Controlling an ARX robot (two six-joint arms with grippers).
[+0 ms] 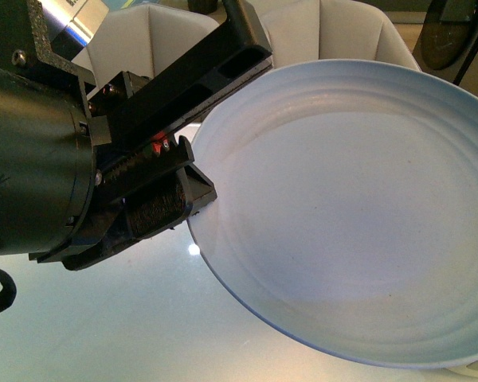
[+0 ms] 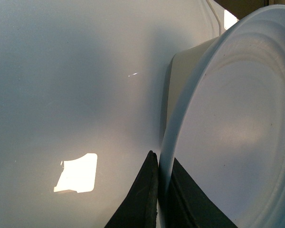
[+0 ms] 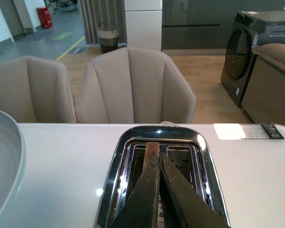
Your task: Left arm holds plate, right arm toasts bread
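Left gripper (image 2: 159, 167) clenched on plate (image 1: 342, 215) rim, held tilted above worktop (image 1: 103, 318), presumably awaiting toast. Right gripper (image 3: 157, 152) at toaster (image 3: 116, 180) slot, grip state unclear.

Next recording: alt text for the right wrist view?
The right gripper pinches a bread slice edge-on at the slot of a chrome toaster on a white table. Part of the plate shows nearby; beige chairs stand behind.

Left arm (image 1: 143, 119): bulky black, silver cylinder (image 1: 80, 20), red marks (image 1: 158, 146), flat black fingers (image 1: 187, 189).
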